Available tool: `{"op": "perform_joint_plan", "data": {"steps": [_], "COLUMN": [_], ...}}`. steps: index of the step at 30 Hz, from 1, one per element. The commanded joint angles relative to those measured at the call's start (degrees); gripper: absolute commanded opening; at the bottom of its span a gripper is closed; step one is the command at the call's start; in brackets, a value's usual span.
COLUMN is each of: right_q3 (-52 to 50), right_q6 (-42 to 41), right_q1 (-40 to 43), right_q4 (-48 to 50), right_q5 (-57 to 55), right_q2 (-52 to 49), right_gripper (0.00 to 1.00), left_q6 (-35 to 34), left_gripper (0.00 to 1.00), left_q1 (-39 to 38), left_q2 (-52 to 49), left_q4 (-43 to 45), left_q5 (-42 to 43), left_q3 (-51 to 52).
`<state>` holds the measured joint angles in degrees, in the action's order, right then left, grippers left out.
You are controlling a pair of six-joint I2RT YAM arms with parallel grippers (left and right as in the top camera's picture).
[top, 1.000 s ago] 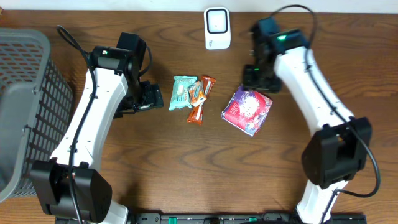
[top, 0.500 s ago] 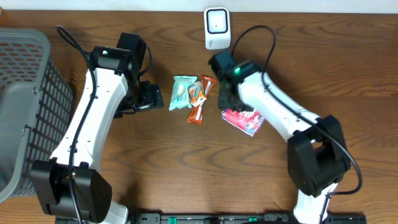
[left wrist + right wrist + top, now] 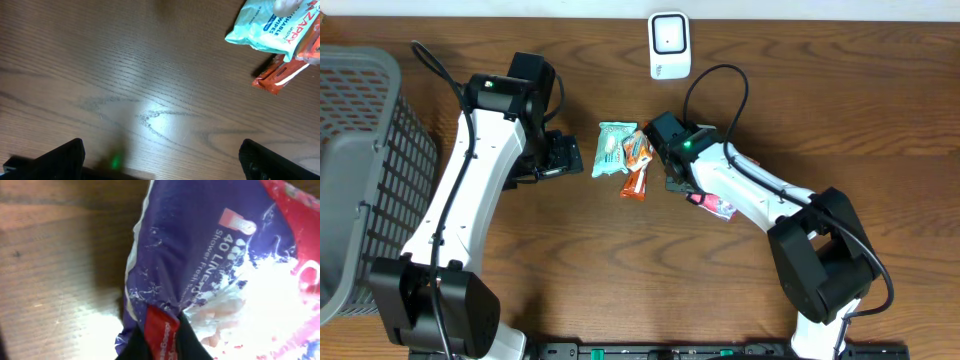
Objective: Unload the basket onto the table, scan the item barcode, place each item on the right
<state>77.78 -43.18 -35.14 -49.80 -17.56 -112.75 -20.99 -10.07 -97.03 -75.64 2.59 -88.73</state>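
The right gripper (image 3: 161,342) is clenched tight on the purple and red packet (image 3: 200,255). In the right wrist view its dark fingers (image 3: 192,347) meet at the bottom edge with a red fold of the wrapper pinched between them, and the crinkled film fills the middle and right of the view. From overhead, the right gripper (image 3: 677,178) sits below the scanner (image 3: 669,45), toward the near side of the table (image 3: 840,100), and covers most of the packet (image 3: 718,206); only a red and pink corner shows beside the arm.

The left gripper (image 3: 568,157) is below and left of the scanner. Its fingers (image 3: 62,155) stand spread wide at the two lower corners of the left wrist view, holding and touching nothing, with bare wood between them. A teal wipes pack (image 3: 613,148) and an orange snack bar (image 3: 638,166) lie touching each other below the scanner, between the two grippers. A grey basket (image 3: 360,170) stands far left of the scanner.
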Motion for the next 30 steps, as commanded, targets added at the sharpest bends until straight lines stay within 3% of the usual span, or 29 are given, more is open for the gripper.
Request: {"op": "perform_joint_plan", "data": {"steps": [1, 4, 11, 16, 20, 27, 28, 30], "right_q3": [4.57, 11.58, 25.14, 22.23, 14.27, 0.85, 0.57, 0.96], "right_q6": [2.97, 10.51, 31.61, 41.64, 48.59, 47.28, 46.27, 42.21], "right_q1": [1.40, 3.56, 13.14, 22.16, 27.21, 37.27, 38.82, 43.19], "right_q4": [-4.44, -8.41, -15.65, -16.44, -14.49, -4.52, -4.24, -4.59], "right_q5": [4.76, 14.12, 49.81, 71.12, 85.44, 84.24, 82.29, 75.45], "right_q2": [0.26, 0.68, 0.92, -0.24, -1.42, -2.43, -2.43, -2.34], "right_gripper": [0.01, 0.01, 0.01, 0.01, 0.01, 0.01, 0.03, 0.17], "left_q6": [-0.09, -0.11, -0.09, -0.11, -0.11, -0.09, -0.09, -0.11], "left_gripper": [0.98, 0.98, 0.98, 0.98, 0.98, 0.98, 0.98, 0.98], "left_q1": [0.13, 0.13, 0.13, 0.13, 0.13, 0.13, 0.13, 0.13], "left_q2": [-0.37, -0.37, -0.37, -0.37, -0.37, -0.37, -0.37, -0.37], "left_q4": [-0.20, -0.20, -0.20, -0.20, -0.20, -0.20, -0.20, -0.20], "left_q5": [-0.92, -0.92, -0.92, -0.92, -0.92, -0.92, -0.92, -0.92], "left_q3": [0.11, 0.11, 0.11, 0.11, 0.11, 0.11, 0.11, 0.11]}}
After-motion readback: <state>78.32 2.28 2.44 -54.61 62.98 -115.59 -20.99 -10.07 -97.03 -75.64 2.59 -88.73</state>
